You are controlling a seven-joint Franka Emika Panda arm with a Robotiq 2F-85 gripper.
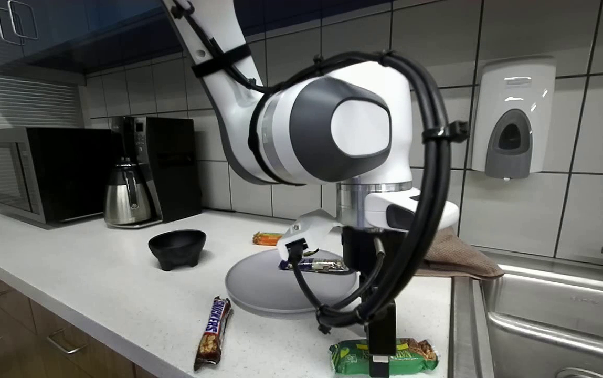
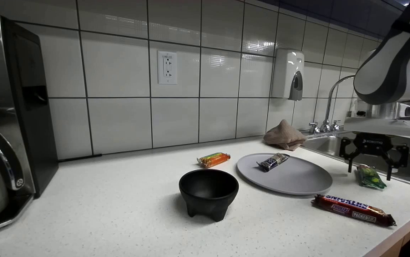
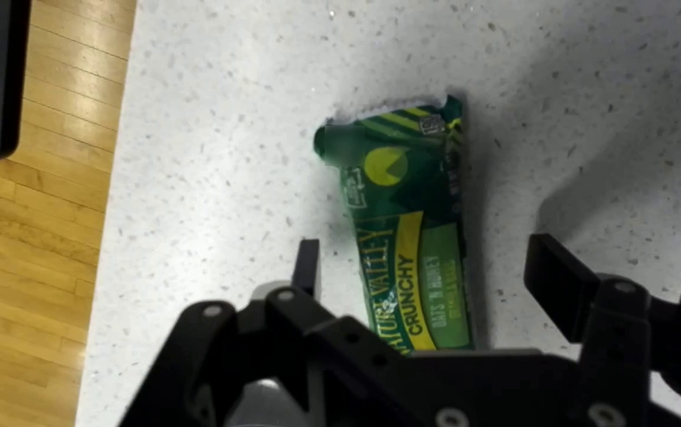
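One shiny, oblong green packet lies beneath the tool.

The counter is white, and small dark specks are spread over its smooth surface. A green Nature Valley bar lies flat on it, near the sink. A Snickers bar lies just beside a round grey plate, which rests directly on the counter. Near this plate stands a black bowl with short feet, and farther back, in an exterior view, lies an orange packet. A brown cloth is heaped close to the sink. In an exterior view, a coffee machine and a microwave also stand there.
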